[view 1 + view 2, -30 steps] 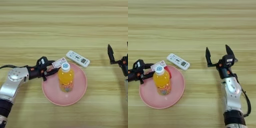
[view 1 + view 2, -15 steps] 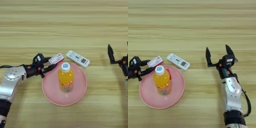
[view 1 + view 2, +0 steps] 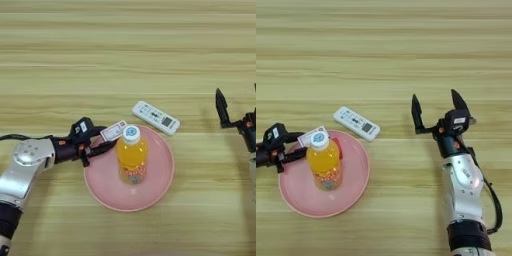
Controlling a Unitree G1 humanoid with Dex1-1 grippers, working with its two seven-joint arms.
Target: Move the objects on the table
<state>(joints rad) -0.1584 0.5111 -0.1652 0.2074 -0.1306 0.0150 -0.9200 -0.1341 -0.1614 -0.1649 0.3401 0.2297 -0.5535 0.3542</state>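
On light wood-grain table [image 3: 125, 50], pink plate [image 3: 155, 190] with orange bottle [image 3: 131, 161], left hand [image 3: 102, 141] pinching packet [image 3: 114, 131], right hand [image 3: 438, 112] spread.

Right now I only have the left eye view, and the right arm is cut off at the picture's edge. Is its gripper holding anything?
Observer: No. The right eye view shows the whole right gripper: its two black fingers are spread wide, with nothing between them.
Operator: Where is it relative to the remote?
Observer: It is to the right of the white remote control and well apart from it, with bare table between them.
Operator: And the rest of that arm?
Observer: Its white forearm runs down to the picture's bottom edge, with a black cable looping along its right side.
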